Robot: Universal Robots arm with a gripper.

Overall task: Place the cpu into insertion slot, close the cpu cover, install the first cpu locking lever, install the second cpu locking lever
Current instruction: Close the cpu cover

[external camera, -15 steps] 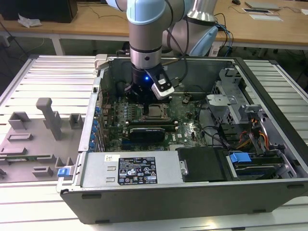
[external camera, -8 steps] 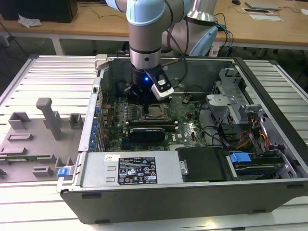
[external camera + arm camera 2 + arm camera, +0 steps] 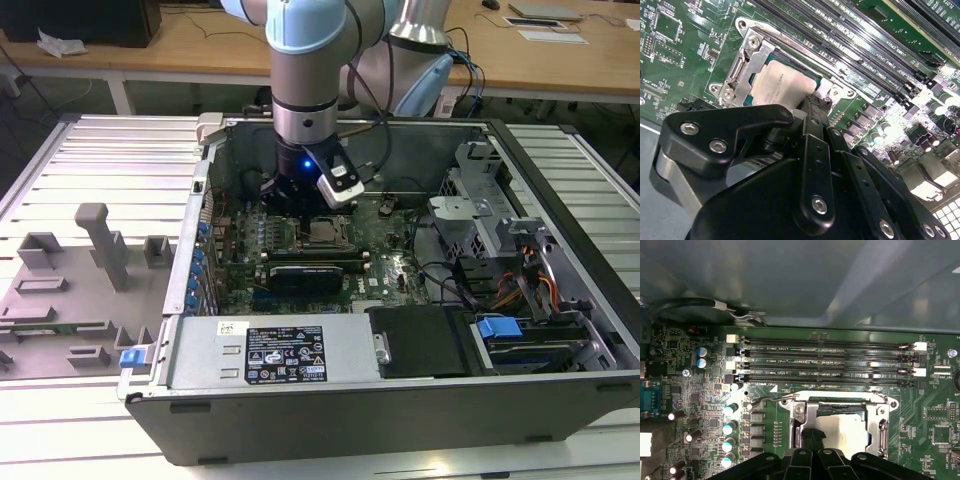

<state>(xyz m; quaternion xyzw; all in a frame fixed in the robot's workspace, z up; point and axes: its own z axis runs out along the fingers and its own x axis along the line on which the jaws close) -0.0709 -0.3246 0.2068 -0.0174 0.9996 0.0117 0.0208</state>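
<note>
- The open-topped dark grey metal case [image 3: 400, 420] left room from above over the green circuit board [image 3: 390, 265].
- A silver box-shaped power supply [image 3: 270, 350] walled the exterior view's lower centre; a grey metal drive cage [image 3: 480, 185] blocked its right.
- Long black memory slots [image 3: 825, 360] ran just beside the silvery-grey square cpu [image 3: 845, 426].

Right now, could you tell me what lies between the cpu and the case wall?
Four long memory slots lie between cpu and case wall, in the first wrist view.

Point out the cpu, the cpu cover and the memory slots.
cpu [image 3: 782, 85]: second wrist view, middle of its silvery top.
cpu cover [image 3: 744, 65]: second wrist view, a side bar of its frame.
memory slots [image 3: 825, 360]: first wrist view, middle of the bank.
</note>
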